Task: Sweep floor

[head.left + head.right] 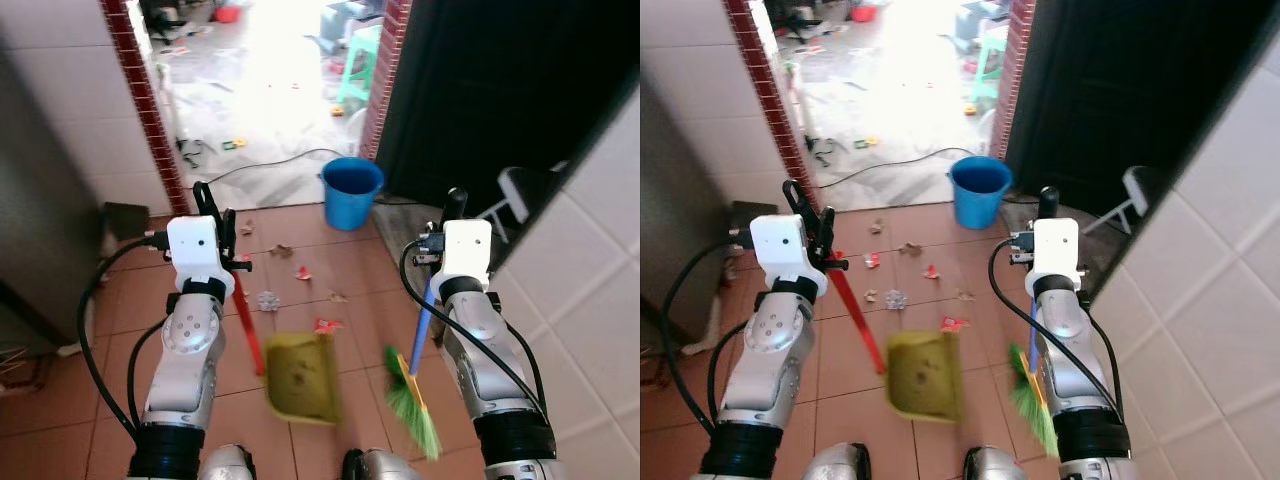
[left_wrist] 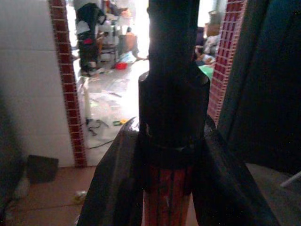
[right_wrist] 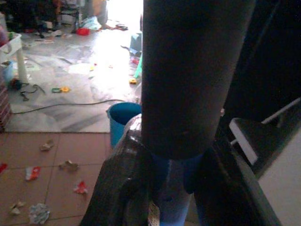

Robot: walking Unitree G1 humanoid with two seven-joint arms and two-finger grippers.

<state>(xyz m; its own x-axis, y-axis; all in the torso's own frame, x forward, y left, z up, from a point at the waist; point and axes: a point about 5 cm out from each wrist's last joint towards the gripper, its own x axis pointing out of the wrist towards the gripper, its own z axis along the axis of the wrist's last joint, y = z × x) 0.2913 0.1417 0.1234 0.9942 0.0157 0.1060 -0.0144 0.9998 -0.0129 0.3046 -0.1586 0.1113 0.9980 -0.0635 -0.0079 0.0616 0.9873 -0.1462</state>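
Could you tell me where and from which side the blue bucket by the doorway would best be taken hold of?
The blue bucket stands upright and open-topped on the tiles, so its upper rim is probably the best place: come down from above, one finger inside the wall and one outside. No handle can be made out. Both hands are occupied: the left hand holds the red dustpan handle, the right hand the blue broom handle.

Dustpan (image 1: pixel 302 376) on floor left of broom (image 1: pixel 413 393); scattered litter (image 1: pixel 301 272) ahead of both, bucket (image 1: pixel 351 191) beyond at the doorway (image 1: pixel 270 90).
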